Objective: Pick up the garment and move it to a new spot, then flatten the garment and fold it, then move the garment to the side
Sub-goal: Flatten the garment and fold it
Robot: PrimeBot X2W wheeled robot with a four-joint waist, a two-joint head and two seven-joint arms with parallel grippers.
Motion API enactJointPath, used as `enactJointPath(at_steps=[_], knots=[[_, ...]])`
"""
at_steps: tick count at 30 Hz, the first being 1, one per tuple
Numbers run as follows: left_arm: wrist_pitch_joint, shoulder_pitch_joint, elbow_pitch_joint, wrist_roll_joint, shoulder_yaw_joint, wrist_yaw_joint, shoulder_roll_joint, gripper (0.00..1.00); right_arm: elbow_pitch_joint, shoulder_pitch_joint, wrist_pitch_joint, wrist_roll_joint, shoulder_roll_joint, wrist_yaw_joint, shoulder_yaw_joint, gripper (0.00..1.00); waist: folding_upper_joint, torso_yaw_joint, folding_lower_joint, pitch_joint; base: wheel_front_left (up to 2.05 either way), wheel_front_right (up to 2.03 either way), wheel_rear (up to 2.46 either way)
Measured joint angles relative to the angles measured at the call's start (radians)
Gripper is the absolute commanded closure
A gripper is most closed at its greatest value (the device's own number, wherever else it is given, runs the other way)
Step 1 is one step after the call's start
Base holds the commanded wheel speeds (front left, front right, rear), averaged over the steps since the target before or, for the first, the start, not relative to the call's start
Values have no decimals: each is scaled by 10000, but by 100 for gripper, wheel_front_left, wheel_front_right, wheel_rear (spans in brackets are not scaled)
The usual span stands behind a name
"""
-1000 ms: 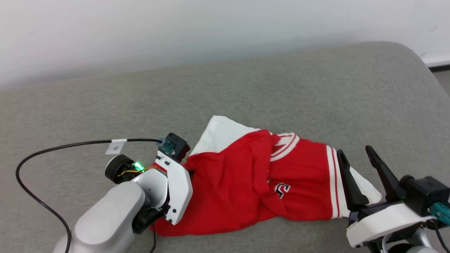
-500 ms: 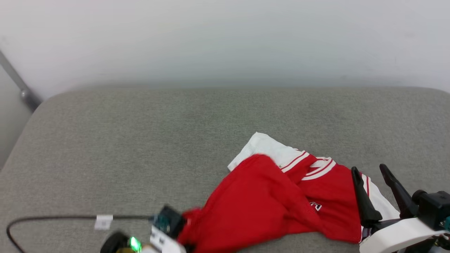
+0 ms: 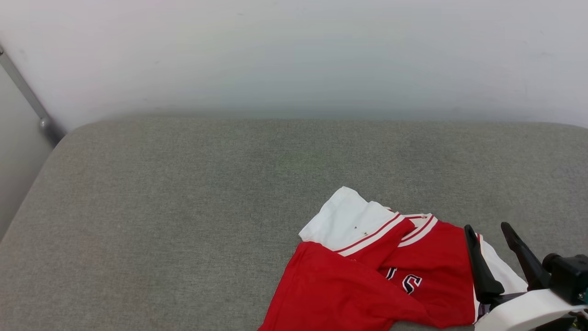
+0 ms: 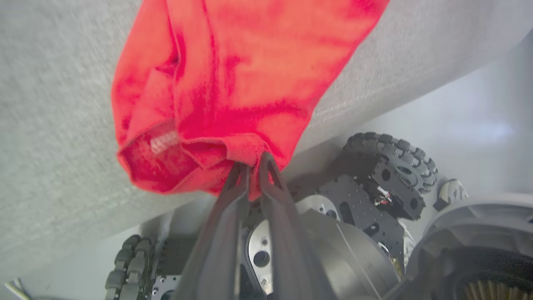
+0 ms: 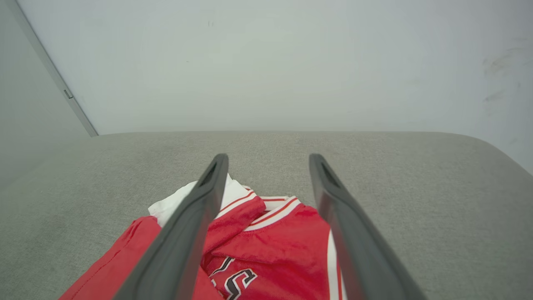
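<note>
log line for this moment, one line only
left gripper: shut on garment hem | right gripper: open, over garment | garment: crumpled on grey cushion, not yet flattened

A grey fabric-covered surface (image 3: 174, 197) with rounded corners was set against a plain white wall (image 3: 294, 55); a slanted grey rail (image 3: 25, 94) was seen at its left.

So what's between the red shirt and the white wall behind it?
Just bare grey cushion. In the head view nothing sits between the red shirt and the wall, and the right wrist view shows the same.
</note>
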Motion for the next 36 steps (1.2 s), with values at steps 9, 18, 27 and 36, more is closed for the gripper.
enactJointPath(at_steps=[9,18,27,36], knots=[[-2232,-1583,-232,1221,1007,119,-500,0,-27,118,98,2,2,0,-59,0,0,-138,1,-93,0,0,0],[-3605,-3477,334,2094,1532,52,-1179,0,-111,47,157,-4,0,-2,-27,0,0,-636,0,93,0,0,0],[-3894,-5991,1645,2059,1975,-938,-1638,0,-364,-780,-40,-61,-2,-2,-77,0,0,-1203,1,1324,0,0,0],[-2222,-9223,3820,1453,1680,-2773,-1812,0,-171,-1583,-449,79,2,0,-33,0,0,-1831,2,2896,0,0,0]])
